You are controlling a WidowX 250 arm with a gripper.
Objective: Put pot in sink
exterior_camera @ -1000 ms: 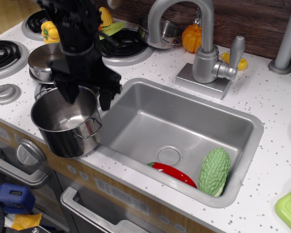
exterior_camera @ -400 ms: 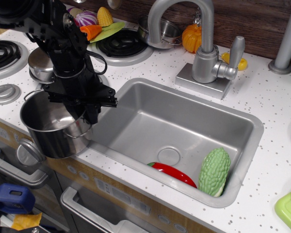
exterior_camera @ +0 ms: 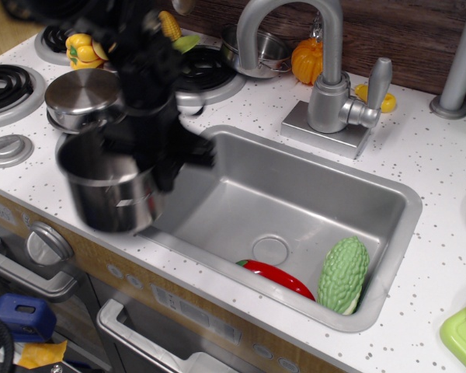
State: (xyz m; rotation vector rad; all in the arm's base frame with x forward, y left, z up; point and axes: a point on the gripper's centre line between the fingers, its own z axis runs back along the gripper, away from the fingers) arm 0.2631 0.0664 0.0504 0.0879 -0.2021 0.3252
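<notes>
Gripper pinching pot rim, blurred. Best kept level, clear of sink edge. Then lowered near drain.

No readable txt, labels, brands or nos. anywhere I can see; motion blur near my arm hides detail.

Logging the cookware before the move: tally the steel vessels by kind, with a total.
Tall pot, at the gripper: 1
Flat pan with domed top: 1
Small bowl-shaped pot behind the faucet: 1
Total: 3
</notes>
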